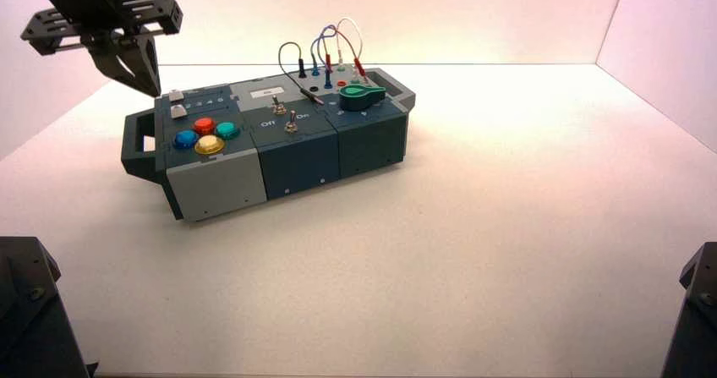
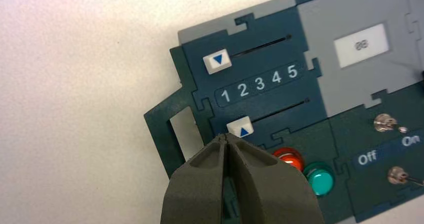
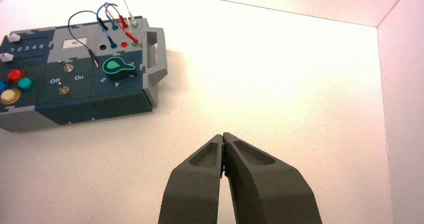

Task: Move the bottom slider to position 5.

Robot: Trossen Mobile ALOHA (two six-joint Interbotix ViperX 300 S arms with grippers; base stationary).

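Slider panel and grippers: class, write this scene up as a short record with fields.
Bottom slider: pale grey knob, at the 1 end of its slot
Position 5: white printed digit, slider not there
Top slider: also at the 1 end
Left gripper: shut, over the panel near the bottom slider
Right gripper: shut, idle, above the table

Black angular left gripper (image 1: 158, 95), upper left of frame, slotted dark plates above tapered fingers; matte dark-grey tapered right gripper (image 3: 224, 135), recessed ovals on fingers.
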